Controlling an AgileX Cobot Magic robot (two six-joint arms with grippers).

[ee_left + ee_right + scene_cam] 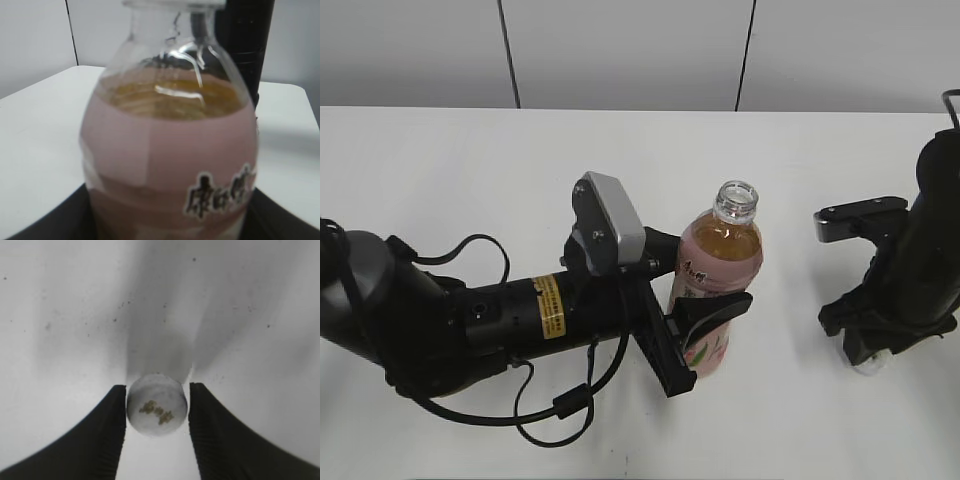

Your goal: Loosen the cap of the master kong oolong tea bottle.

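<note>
White tabletop (470, 180) carried the whole setup, with a pale panelled wall (620, 50) behind it. The master kong oolong tea bottle (715, 290) stood upright near the table's middle, its neck bare and its mouth open; amber tea filled it to about the shoulder, just above the pink label with black characters.

The left gripper (705, 320) reached in from the left, arm lying low over the table, and its black jaws were clamped around the lower body of the bottle, one finger (720, 308) crossing the front of the label. The left wrist view was filled by the bottle at very close range: pink label, tea level line, clear shoulder, and dark gripper parts at both lower corners. A black cable (550, 410) looped on the table beneath that arm.

The cap (157, 404) was off the bottle. The right wrist view showed it top-up between the two ribbed black fingers (100, 440) of the right gripper (157, 412), gold-dark logo facing the camera. The fingers sat just at either side of the cap; the jaws were opening, releasing it. In the exterior view the right gripper pointed down at the table, well apart from the bottle on its right, with a small white object at its tip by the table surface (868, 362).
</note>
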